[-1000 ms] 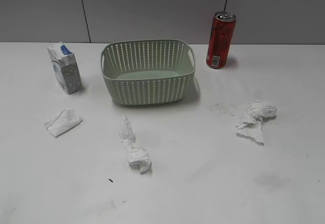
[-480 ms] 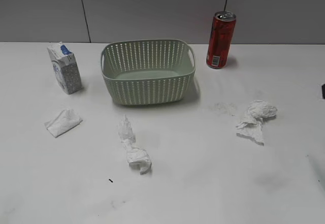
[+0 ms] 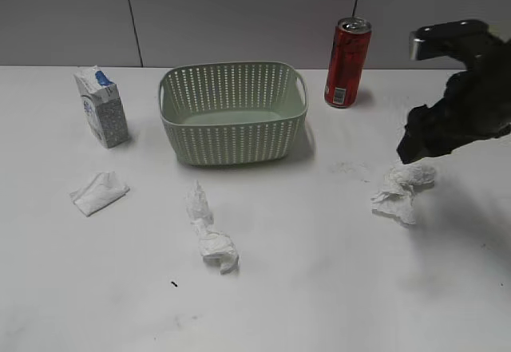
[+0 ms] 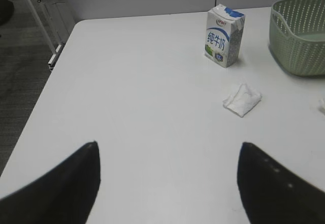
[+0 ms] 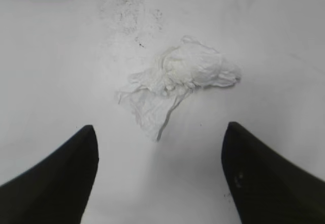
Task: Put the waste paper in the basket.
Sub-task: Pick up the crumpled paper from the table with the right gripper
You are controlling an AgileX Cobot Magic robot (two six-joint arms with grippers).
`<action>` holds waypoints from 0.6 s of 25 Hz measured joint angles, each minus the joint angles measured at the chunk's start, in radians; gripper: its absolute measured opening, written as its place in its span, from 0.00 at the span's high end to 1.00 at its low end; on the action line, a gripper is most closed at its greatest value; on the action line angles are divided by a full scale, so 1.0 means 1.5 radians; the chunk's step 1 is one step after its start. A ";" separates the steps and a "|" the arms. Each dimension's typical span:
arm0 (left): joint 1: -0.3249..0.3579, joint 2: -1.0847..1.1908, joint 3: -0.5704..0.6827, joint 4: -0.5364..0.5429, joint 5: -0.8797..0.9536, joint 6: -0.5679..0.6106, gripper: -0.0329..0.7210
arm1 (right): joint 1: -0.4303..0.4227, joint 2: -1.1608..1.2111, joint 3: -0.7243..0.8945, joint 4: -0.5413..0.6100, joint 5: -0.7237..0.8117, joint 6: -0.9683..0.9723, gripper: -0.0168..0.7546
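The waste paper (image 5: pixel 185 76) nearest the right gripper (image 5: pixel 160 170), right of the basket (image 3: pixel 232 112), looks light, soft and crushable; its bunched head should take a pinch best. Both the right gripper and the left gripper (image 4: pixel 167 178) are spread, and bare worktop (image 3: pixel 319 288) surrounds each wad.

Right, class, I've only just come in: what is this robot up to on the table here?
It is clearing up waste paper. The right gripper hangs open just above the crumpled tissue on the right, not touching it. The left gripper is open too, over bare table, with the flat tissue and the milk carton ahead of it. A third tissue lies in front of the green basket, which holds no paper so far.
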 joint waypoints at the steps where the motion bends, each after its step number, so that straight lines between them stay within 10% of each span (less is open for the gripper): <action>1: 0.000 0.000 0.000 0.000 0.000 0.000 0.14 | 0.010 0.024 -0.011 -0.011 -0.007 0.005 0.24; 15: 0.000 0.000 0.000 0.000 0.000 0.001 0.17 | 0.025 0.240 -0.067 -0.120 -0.128 0.019 0.24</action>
